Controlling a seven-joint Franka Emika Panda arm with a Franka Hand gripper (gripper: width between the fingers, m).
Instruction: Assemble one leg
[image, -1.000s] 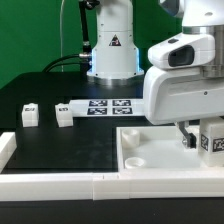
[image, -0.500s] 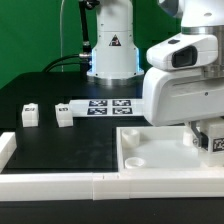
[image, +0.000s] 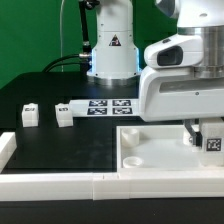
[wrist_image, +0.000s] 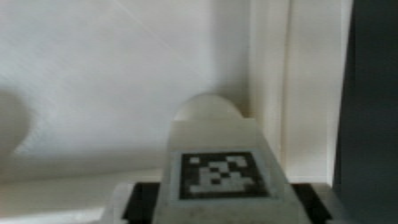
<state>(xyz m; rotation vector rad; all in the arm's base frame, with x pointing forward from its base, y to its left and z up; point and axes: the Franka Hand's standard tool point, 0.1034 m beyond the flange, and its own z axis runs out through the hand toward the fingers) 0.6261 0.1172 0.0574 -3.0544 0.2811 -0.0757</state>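
My gripper (image: 203, 136) hangs over the far right part of the large white tray (image: 150, 160) and is shut on a leg (image: 213, 141), a small white block with a black-and-white tag. In the wrist view the held leg (wrist_image: 217, 150) points away from the camera, its rounded tip close to the tray's raised rim (wrist_image: 270, 70), with dark fingers (wrist_image: 150, 196) on both sides of it. Two more legs stand on the black table at the exterior view's left: one (image: 30, 115) and another (image: 64, 115).
The marker board (image: 100, 106) lies on the table behind the tray. The robot's base (image: 110, 45) stands at the back. A white rail (image: 60, 184) runs along the front edge, with a white piece (image: 6, 148) at the front left.
The gripper with the leg has shifted slightly toward the exterior view's left over the tray. The other legs have not moved.
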